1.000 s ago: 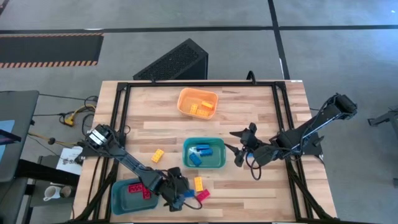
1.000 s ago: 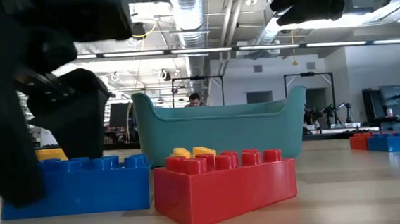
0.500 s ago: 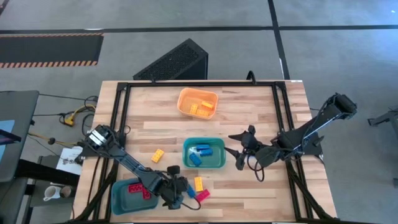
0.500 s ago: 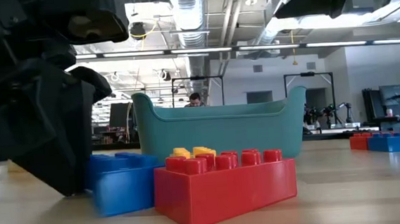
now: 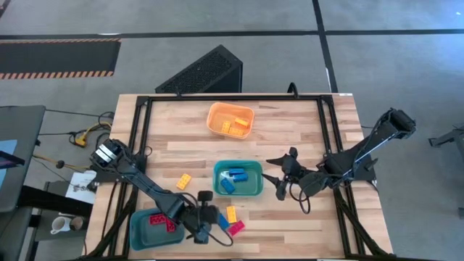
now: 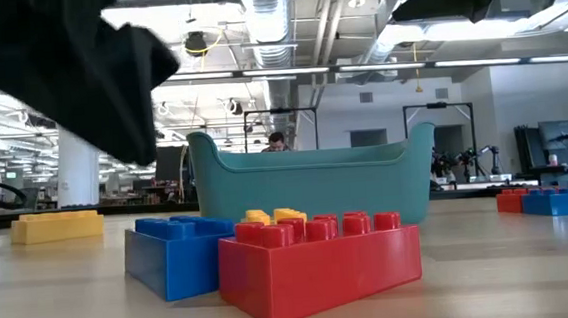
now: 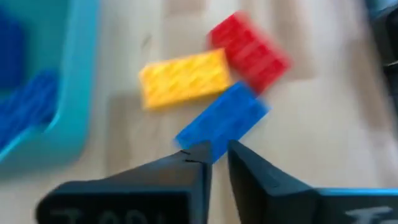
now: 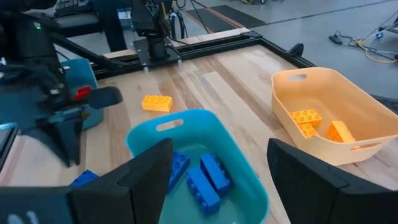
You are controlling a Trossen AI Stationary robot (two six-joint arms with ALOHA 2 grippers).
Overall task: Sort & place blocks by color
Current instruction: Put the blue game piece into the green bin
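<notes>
A blue brick lies flat on the table beside a red brick and a yellow brick, near the front edge. In the low view the blue brick rests against the red brick. My left gripper hangs shut and empty just above the blue brick's near end; the low view shows the left gripper raised clear of it. My right gripper hovers open to the right of the teal bin. Another yellow brick lies left of that bin.
The teal bin holds blue bricks. The orange bin at the far middle holds yellow ones, and the blue bin at the front left holds red ones. A black frame runs round the table's edges. More bricks lie far right in the low view.
My left gripper has shut at the blue brick and then risen without it. The brick has slid toward the red brick and turned about, so its short end now faces the table's near edge. It stays flat on the table.
</notes>
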